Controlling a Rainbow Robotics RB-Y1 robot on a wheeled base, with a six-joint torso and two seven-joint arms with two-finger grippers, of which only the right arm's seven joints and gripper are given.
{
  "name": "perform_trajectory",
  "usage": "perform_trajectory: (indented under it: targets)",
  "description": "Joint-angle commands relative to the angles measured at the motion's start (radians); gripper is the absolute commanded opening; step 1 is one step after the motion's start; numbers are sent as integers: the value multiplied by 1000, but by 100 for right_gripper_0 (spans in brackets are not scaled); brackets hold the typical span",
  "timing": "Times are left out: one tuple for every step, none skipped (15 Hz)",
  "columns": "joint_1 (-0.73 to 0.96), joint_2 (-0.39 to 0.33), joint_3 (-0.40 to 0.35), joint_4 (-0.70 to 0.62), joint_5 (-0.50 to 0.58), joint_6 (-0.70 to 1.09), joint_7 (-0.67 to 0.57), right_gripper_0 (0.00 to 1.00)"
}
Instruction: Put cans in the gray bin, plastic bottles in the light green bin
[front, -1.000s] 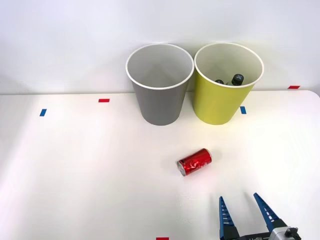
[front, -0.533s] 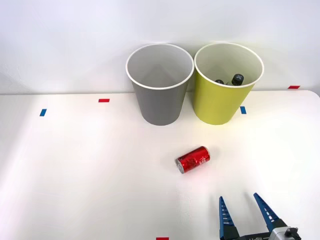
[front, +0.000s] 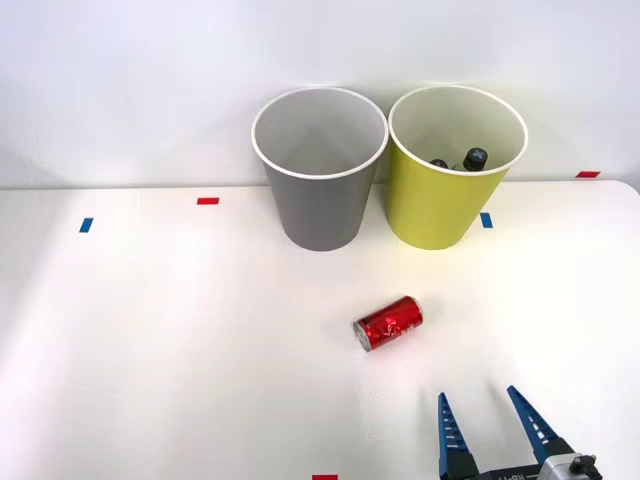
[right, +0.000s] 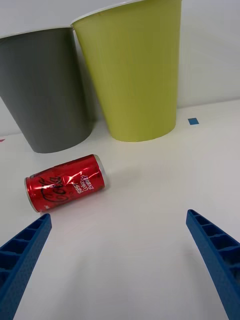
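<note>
A small red can (front: 388, 322) (right: 66, 182) lies on its side on the white table, in front of the two bins. The gray bin (front: 320, 168) (right: 47, 87) stands at the back with nothing visible inside. To its right stands the light green bin (front: 455, 166) (right: 132, 67), where black caps of plastic bottles (front: 475, 158) poke up. My right gripper (front: 488, 422) (right: 120, 250) hovers open near the table's front edge, right of and nearer than the can, holding nothing.
Small red (front: 207, 201) and blue (front: 86, 225) tape marks dot the table. A white wall rises right behind the bins. Bare table spreads to the left of the can.
The can rocked slightly to the left and back to where it lay. My gripper has not moved.
</note>
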Motion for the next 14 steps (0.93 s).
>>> perform_trajectory:
  targets:
    - [0, 0, 0, 0, 0, 0, 0, 94]
    - [0, 0, 0, 0, 0, 0, 0, 94]
    - [0, 0, 0, 0, 0, 0, 0, 94]
    - [0, 0, 0, 0, 0, 0, 0, 94]
    - [0, 0, 0, 0, 0, 0, 0, 94]
    - [0, 0, 0, 0, 0, 0, 0, 94]
    - [0, 0, 0, 0, 0, 0, 0, 94]
    - [0, 0, 0, 0, 0, 0, 0, 94]
    - [0, 0, 0, 0, 0, 0, 0, 94]
    - [0, 0, 0, 0, 0, 0, 0, 94]
    - [0, 0, 0, 0, 0, 0, 0, 94]
    - [0, 0, 0, 0, 0, 0, 0, 94]
    - [0, 0, 0, 0, 0, 0, 0, 94]
    - [0, 0, 0, 0, 0, 0, 0, 94]
